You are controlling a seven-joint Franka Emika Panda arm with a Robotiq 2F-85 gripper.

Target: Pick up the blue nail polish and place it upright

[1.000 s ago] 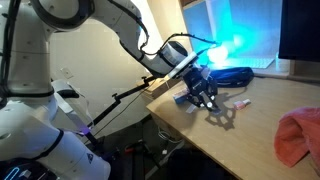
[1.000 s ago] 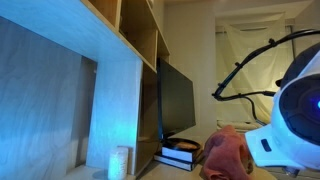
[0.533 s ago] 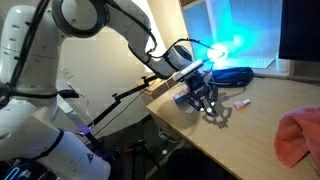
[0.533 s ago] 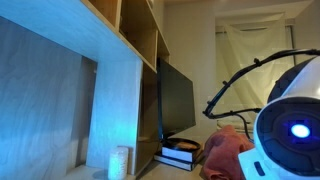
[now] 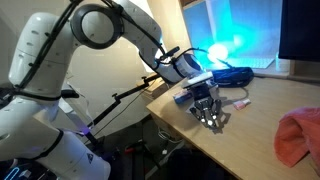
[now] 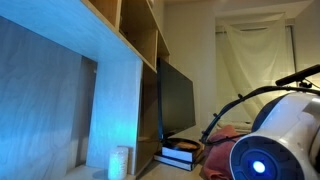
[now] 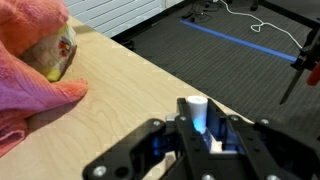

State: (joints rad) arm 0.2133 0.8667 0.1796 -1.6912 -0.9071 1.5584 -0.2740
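Count: one tool (image 5: 211, 121), one blue nail polish (image 7: 195, 110), one pink cloth (image 5: 297, 136), one pale pink tube (image 5: 238, 102), one tabletop (image 5: 250, 142).
Change, tool: in an exterior view it has sunk a little toward the tabletop over the last second.
Change, arm: the arm (image 5: 100, 22) has swung its elbow further down into sight above the tool.
Change, housing: in an exterior view the robot's blue-lit housing (image 6: 258, 166) has slid down and across the picture.
Change, tube: it lies where it lay.
Polish against tool: in the wrist view its pale cap stands straight up between the tool's two fingers (image 7: 242, 135), with a glimpse of blue lower down. Whether its base touches the tabletop cannot be told.
Tool state: pressed together, pinching the blue nail polish.
Tube against tool: just beside it on the tabletop.
Cloth against tool: well apart, with bare tabletop between them.
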